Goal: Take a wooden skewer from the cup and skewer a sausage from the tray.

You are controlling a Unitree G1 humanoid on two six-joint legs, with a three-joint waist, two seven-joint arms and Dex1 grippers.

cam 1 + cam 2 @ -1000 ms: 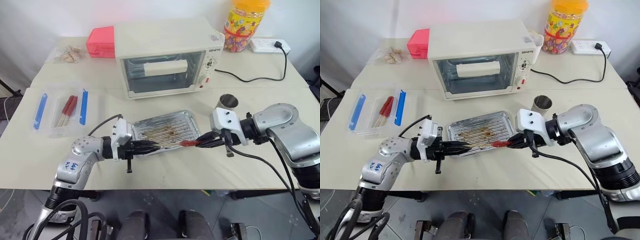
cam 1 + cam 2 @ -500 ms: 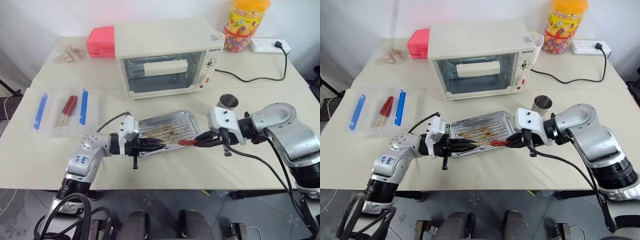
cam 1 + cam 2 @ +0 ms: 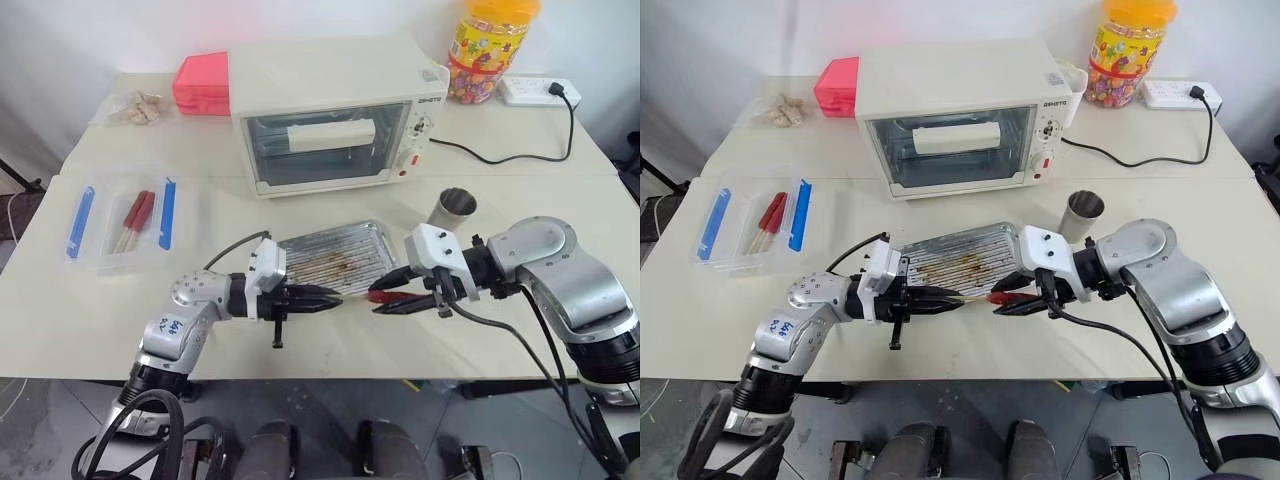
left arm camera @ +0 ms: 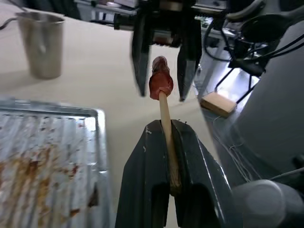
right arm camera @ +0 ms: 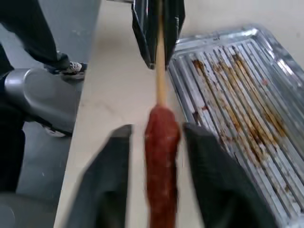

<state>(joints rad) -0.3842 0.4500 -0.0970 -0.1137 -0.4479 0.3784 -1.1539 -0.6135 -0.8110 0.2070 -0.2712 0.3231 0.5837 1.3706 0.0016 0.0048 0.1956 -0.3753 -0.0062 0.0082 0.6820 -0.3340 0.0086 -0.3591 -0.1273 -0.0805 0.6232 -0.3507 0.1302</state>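
Two grippers meet over the table top. On the left, a clear plastic box (image 3: 122, 223) with blue clips holds two red sausages on sticks. The left gripper (image 3: 335, 297) is clamped tight on the wooden skewer (image 4: 166, 122), a thin pale stick lying level, its long axis running left to right. On its right tip sits the sausage (image 4: 160, 81), glossy red. The right gripper (image 3: 385, 300) has its fingers spread either side of the sausage, apparently not touching. Behind lies the ridged, grease-stained tray (image 3: 372, 240), empty; the grey metal cup (image 3: 456, 208) stands further right.
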